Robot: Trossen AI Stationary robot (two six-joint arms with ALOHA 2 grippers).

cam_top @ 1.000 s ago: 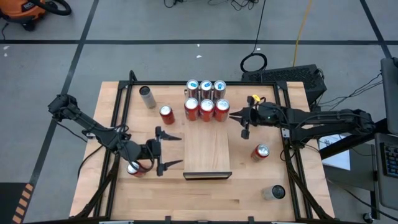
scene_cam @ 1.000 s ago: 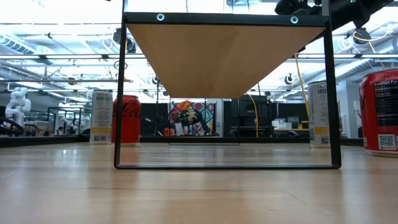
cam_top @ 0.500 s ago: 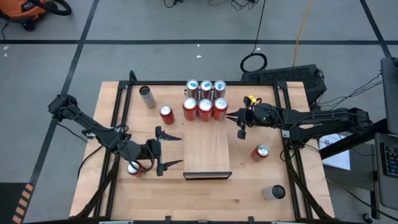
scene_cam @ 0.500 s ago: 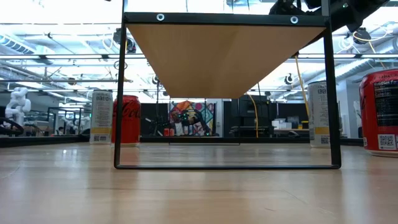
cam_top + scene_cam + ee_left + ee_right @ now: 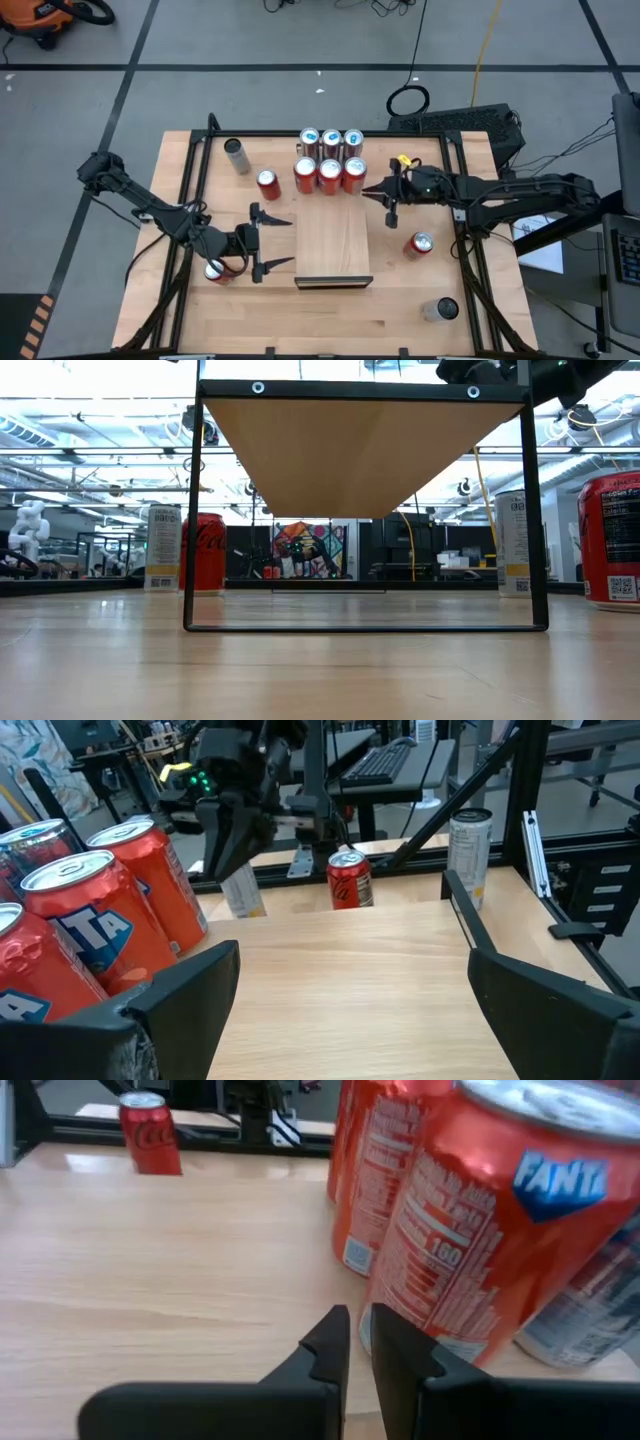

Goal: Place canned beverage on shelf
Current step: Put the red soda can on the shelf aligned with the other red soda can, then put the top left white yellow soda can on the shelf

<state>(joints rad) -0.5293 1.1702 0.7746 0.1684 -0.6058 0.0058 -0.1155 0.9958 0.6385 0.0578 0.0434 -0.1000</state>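
Your right tool (image 5: 387, 198), shut and empty, has crept toward 9 o'clock; the nearest Fanta can (image 5: 354, 175) on the shelf (image 5: 333, 243) stands at its 10 o'clock.

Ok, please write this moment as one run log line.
left gripper: open, beside pale wood shelf | right gripper: shut, empty, near orange Fanta cans | cans on shelf: six

Two dark jointed arms, black cabling; right hand (image 5: 388, 204): green light, yellow tag.
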